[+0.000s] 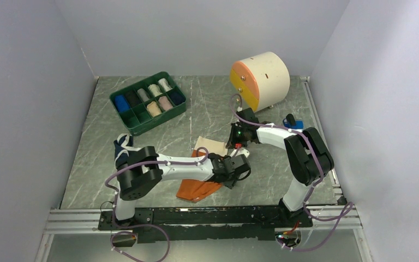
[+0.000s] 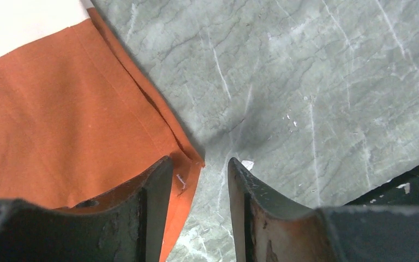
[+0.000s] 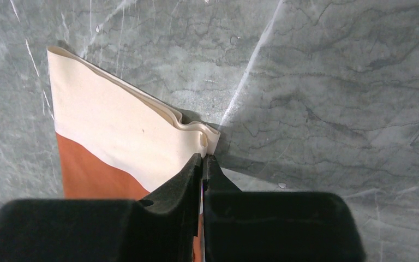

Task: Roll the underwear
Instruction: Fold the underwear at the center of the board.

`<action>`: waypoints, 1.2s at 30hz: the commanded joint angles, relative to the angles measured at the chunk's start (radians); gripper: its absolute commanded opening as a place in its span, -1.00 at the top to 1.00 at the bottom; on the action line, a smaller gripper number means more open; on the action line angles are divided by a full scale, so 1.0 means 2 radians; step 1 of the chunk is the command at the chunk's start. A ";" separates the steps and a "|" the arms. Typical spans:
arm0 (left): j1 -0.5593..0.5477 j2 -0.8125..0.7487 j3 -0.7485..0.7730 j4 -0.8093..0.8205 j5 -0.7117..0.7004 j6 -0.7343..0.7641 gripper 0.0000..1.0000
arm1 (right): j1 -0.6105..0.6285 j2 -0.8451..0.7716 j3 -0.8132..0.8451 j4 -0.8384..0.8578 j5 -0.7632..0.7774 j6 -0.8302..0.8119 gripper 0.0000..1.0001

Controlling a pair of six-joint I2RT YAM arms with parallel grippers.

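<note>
The orange-rust underwear (image 1: 196,190) lies flat mid-table, its cream waistband (image 1: 210,144) toward the back. My right gripper (image 1: 231,146) is shut on the waistband's right corner (image 3: 196,131), pinched between the fingers (image 3: 185,174) at table level. My left gripper (image 1: 233,176) is open and low over the orange hem corner (image 2: 188,158). Its left finger (image 2: 155,185) rests over the cloth and its right finger (image 2: 245,185) is over bare table. The navy underwear with white trim (image 1: 123,145) lies bunched by the left arm's shoulder.
A green compartment tray (image 1: 119,113) with several cloth rolls stands at the back left. A cream drum with an orange face (image 1: 262,76) stands at the back right. A small blue object (image 1: 294,123) lies near the right arm. The walls are close on three sides.
</note>
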 commanded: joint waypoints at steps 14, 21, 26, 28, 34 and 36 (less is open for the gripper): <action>-0.024 0.048 0.055 -0.064 -0.085 0.003 0.15 | -0.005 0.003 0.008 0.000 -0.010 0.002 0.90; -0.027 0.058 0.064 -0.057 -0.079 0.008 0.34 | -0.005 0.003 0.008 -0.002 -0.009 0.000 0.90; -0.028 0.060 0.066 -0.067 -0.092 -0.002 0.62 | -0.005 0.003 0.012 -0.006 -0.015 0.001 0.91; -0.027 0.058 0.067 -0.067 -0.095 -0.003 0.74 | -0.005 0.004 0.015 -0.008 -0.020 0.001 0.92; -0.027 0.046 0.068 -0.055 -0.096 0.001 0.90 | -0.005 -0.003 0.030 -0.020 -0.021 0.001 0.92; -0.027 0.033 0.061 -0.039 -0.087 0.004 0.90 | -0.005 -0.006 0.036 -0.029 -0.020 -0.001 0.93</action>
